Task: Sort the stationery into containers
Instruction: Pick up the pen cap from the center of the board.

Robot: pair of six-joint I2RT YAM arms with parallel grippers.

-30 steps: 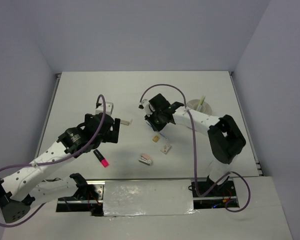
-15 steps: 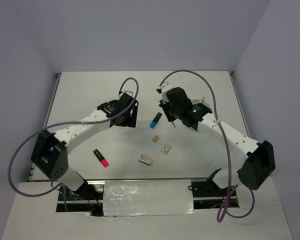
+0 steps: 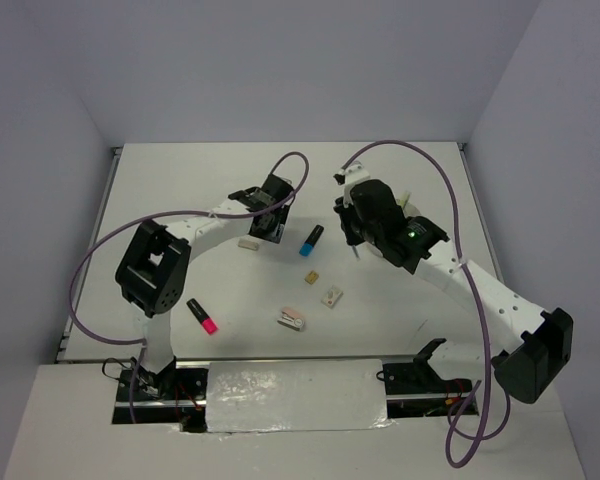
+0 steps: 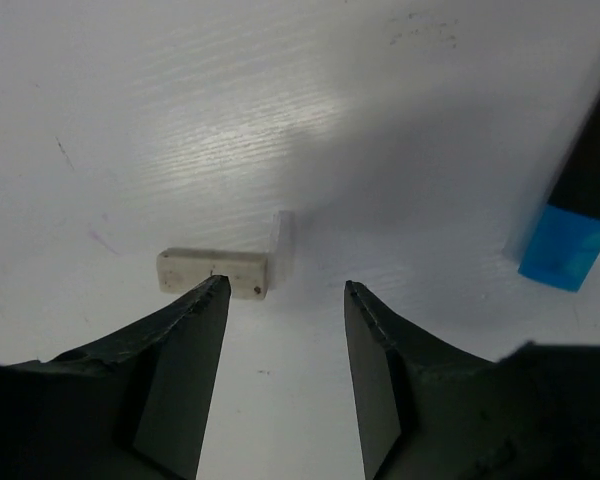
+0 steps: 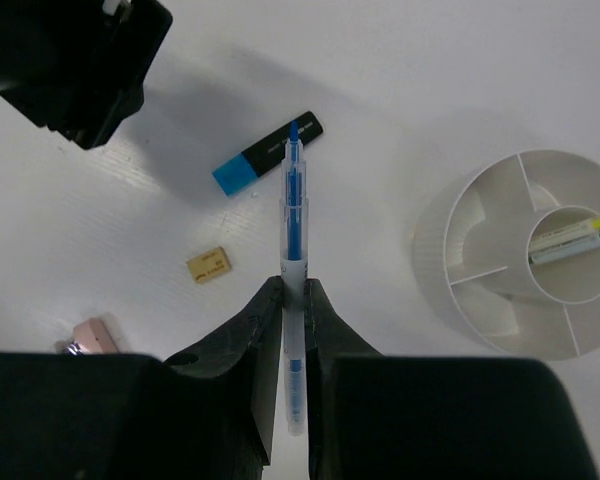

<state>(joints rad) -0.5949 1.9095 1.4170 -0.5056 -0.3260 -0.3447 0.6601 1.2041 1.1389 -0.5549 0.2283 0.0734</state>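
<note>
My right gripper (image 5: 294, 290) is shut on a clear pen with blue ink (image 5: 293, 220) and holds it above the table; in the top view the gripper (image 3: 356, 236) is just right of the blue-ended black marker (image 3: 311, 240). The round white divided tub (image 5: 450, 290) lies to the right, with pale yellow and greenish pens (image 5: 570, 237) in its centre compartment. My left gripper (image 4: 285, 290) is open, low over the table, with a whitish eraser (image 4: 212, 271) at its left fingertip (image 4: 215, 295). The pink-ended highlighter (image 3: 203, 316) lies near left.
A small tan eraser (image 3: 309, 277), a whitish clip (image 3: 330, 296) and a pinkish item (image 3: 292, 319) lie near the table's middle. The blue-ended marker (image 4: 580, 200) is just right of my left gripper. In the top view the tub is mostly hidden behind my right arm.
My left arm has stretched out far and right, to the whitish eraser. My right gripper has moved right with the pen, uncovering the blue-ended marker.
</note>
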